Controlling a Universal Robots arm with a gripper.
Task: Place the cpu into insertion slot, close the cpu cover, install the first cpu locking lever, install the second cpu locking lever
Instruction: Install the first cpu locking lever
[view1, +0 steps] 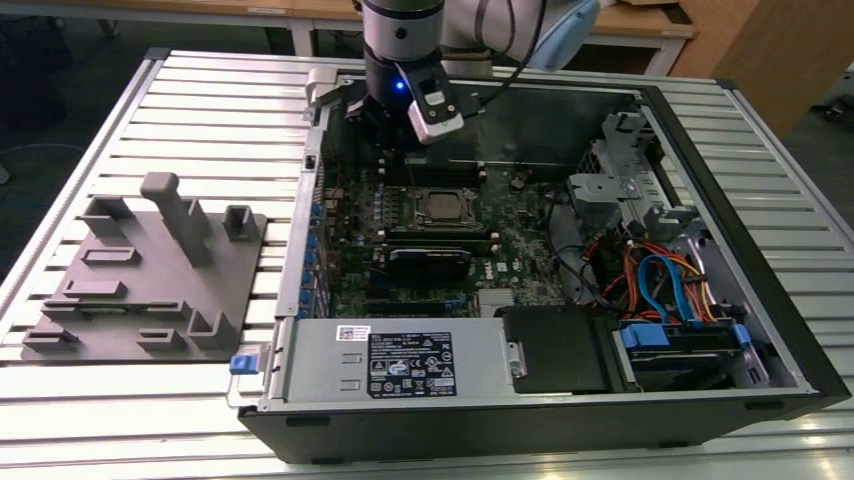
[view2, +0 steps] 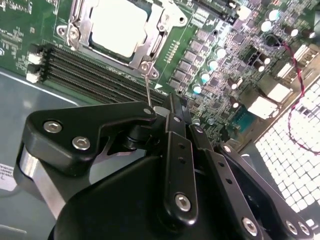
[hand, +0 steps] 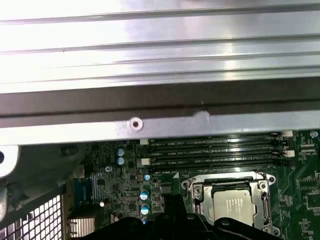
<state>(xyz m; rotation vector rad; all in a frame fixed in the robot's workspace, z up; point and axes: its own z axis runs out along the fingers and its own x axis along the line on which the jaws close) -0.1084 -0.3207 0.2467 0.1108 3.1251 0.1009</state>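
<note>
One cpu (view2: 117, 22) sits socketed beneath the closed cpu cover (view2: 151, 42), which pins it flat. Claw (view2: 167, 106) pressed together right at the thin locking lever (view2: 146, 85); a narrow tip suits nudging wire, I'd judge.

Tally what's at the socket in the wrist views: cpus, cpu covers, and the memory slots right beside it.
cpu: 1
cpu cover: 1
memory slots: 4
Total: 6
</note>
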